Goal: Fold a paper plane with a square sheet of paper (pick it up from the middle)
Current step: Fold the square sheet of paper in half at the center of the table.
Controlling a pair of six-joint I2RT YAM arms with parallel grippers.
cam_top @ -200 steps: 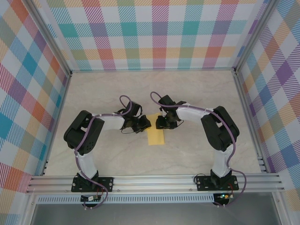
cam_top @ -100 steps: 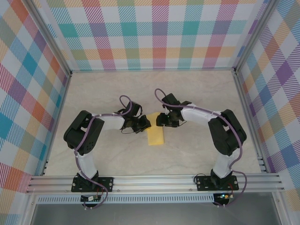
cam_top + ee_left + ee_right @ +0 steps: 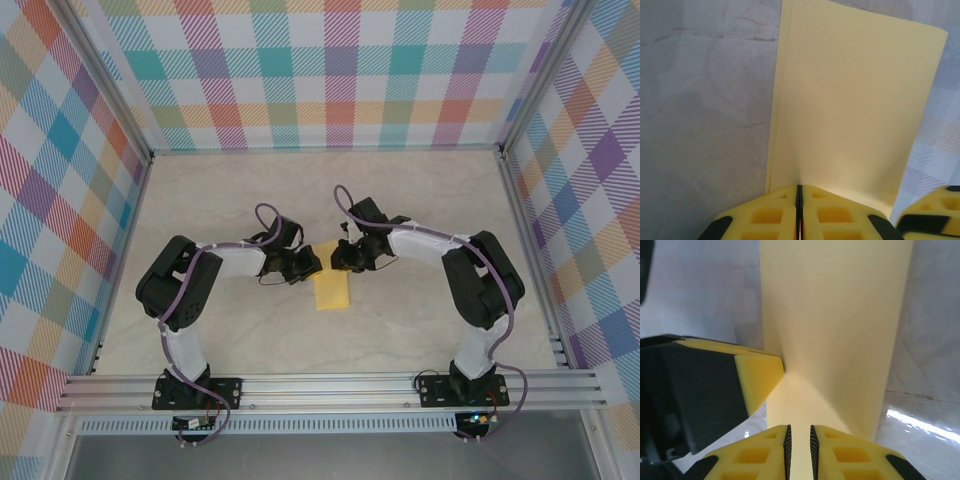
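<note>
The square sheet of paper (image 3: 332,292) is a folded yellow strip on the table between the two arms, its far end lifted. My left gripper (image 3: 316,267) is shut on that sheet (image 3: 850,100) at its left edge, fingertips (image 3: 785,197) pressed together. My right gripper (image 3: 339,262) comes in from the other side. In the right wrist view its jaws (image 3: 799,432) stand a narrow gap apart over the sheet (image 3: 835,315), with yellow paper showing through the gap. The left gripper's yellow pad (image 3: 757,375) touches the sheet just left of them.
The pale marble-patterned tabletop (image 3: 240,190) runs out to plaid walls on three sides. An aluminium rail (image 3: 330,385) crosses the near edge, with both arm bases bolted to it. Open table lies behind and to either side of the arms.
My right gripper moved left and a little farther back, up to the sheet's raised end beside the left gripper, and its jaws narrowed. The left arm held still with the sheet.
</note>
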